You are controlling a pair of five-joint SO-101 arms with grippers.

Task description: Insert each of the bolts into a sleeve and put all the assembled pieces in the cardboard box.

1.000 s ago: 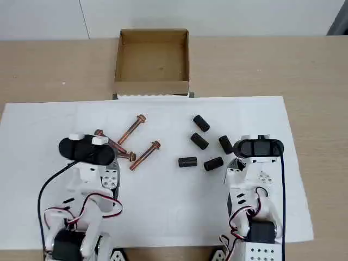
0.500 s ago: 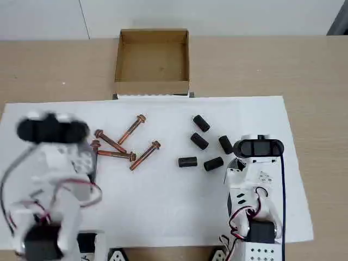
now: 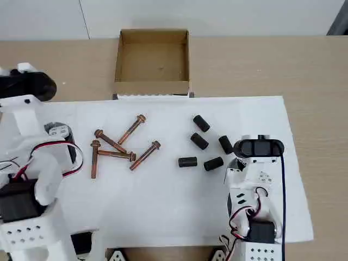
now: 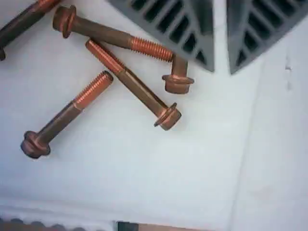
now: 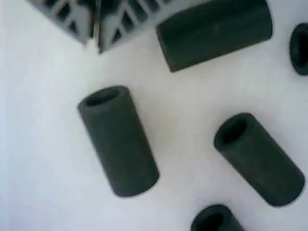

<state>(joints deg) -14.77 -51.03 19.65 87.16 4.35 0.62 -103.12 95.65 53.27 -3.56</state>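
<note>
White paper sheet (image 3: 163, 201) spreads on the arms' side of the cardboard box (image 3: 152, 87). At its near edge the left arm has swung sideways over the last second, away from the box's front and out toward the sheet's left border, while the right arm has not stirred. The left gripper (image 4: 221, 71) comes away with nothing: its jaws stand a little apart and bare, hanging just beside the bolts rather than around one. The right gripper (image 5: 95, 42) is pressed almost together, empty too, above the sleeves. Farther toward the box, five copper-coloured bolts (image 3: 116, 155) lie loose in a cluster before the box's left front corner, some touching. Five black sleeves (image 3: 199, 141) lie scattered before its right front corner, well apart from the bolts. Farthest off, the box itself holds nothing. The swing looks like a repositioning rather than a pick. I judge the task to be at its very start, with no bolt seated in a sleeve and every pairing yet to do.
</note>
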